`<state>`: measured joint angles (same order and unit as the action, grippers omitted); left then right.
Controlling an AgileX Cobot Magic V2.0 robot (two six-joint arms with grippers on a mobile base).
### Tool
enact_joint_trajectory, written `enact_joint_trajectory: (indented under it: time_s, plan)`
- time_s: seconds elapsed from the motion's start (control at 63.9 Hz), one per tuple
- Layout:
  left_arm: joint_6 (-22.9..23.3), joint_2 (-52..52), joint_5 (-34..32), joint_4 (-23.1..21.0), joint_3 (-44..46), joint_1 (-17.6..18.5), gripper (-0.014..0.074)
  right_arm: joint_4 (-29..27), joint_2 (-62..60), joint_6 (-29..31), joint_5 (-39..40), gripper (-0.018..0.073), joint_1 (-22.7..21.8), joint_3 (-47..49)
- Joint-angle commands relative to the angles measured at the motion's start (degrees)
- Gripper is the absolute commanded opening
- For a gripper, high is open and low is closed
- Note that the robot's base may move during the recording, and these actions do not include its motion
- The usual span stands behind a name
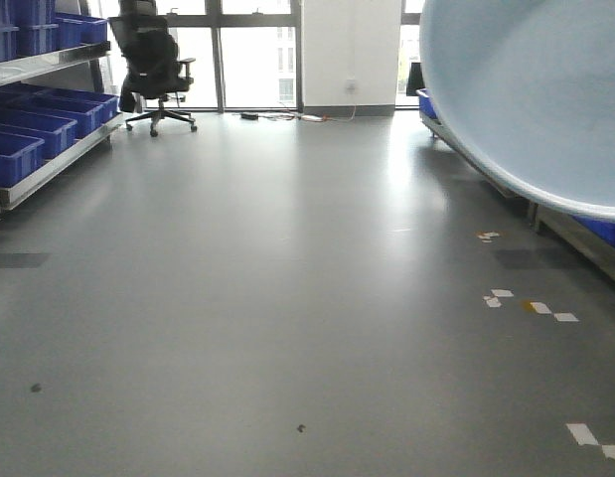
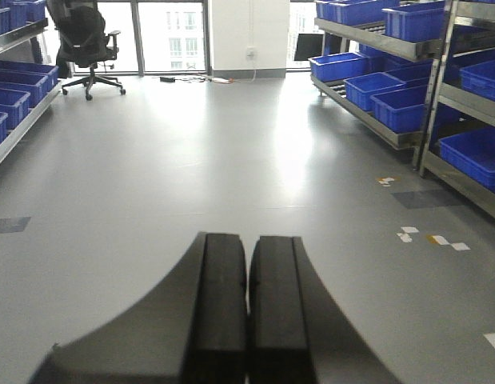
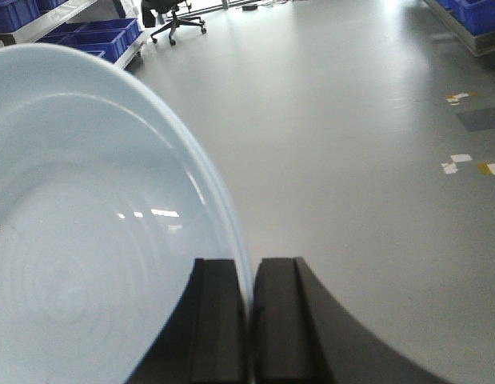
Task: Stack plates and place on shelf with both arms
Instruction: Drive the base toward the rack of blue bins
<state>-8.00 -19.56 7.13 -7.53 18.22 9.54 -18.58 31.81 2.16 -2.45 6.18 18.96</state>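
Watch that glossy pale-blue-white round plate [image 3: 87,200]: your right gripper [image 3: 251,276] pinches only its thin rim, bottom centre of the right wrist view, so a jolt could pivot it loose onto the grey floor [image 1: 287,298]. It fills the upper right of the front view. Whether another nests beneath it, you can't tell. Your left gripper [image 2: 249,248] is pressed together, holding nothing.

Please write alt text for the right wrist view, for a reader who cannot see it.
The right gripper is shut on the rim of a pale plate filling the left. Behind lie grey floor, blue crates and a chair.
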Motion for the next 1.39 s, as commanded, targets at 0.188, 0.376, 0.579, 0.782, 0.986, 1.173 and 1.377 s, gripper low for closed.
enact_joint_trajectory:
  time_s: [0.188, 0.376, 0.579, 0.782, 0.986, 1.173, 1.377]
  plan:
    - [0.27, -0.23, -5.29, -0.49, 1.66, -0.02, 0.0083, -0.47, -0.06, 0.22, 5.35, 0.005, -0.28, 1.71]
    - [0.27, -0.23, -5.29, -0.49, 1.66, -0.02, 0.0083, -0.47, -0.06, 0.22, 5.35, 0.005, -0.28, 1.71]
    - [0.27, -0.23, -5.29, -0.49, 1.66, -0.02, 0.0083, -0.47, -0.06, 0.22, 5.35, 0.005, -0.28, 1.71]
    - [0.27, -0.23, -5.29, -0.49, 1.66, -0.02, 0.0083, -0.47, -0.06, 0.22, 5.35, 0.005, -0.28, 1.71]
    - [0.27, -0.23, -5.29, -0.49, 1.66, -0.02, 0.0083, -0.47, -0.06, 0.22, 5.35, 0.005, -0.28, 1.71]
    - [0.27, -0.23, -5.29, -0.49, 1.66, -0.02, 0.0083, -0.47, -0.06, 0.22, 5.35, 0.005, -0.28, 1.71]
    - [0.27, -0.23, -5.29, -0.49, 1.66, -0.02, 0.0083, -0.47, -0.06, 0.22, 5.35, 0.005, -0.28, 1.71]
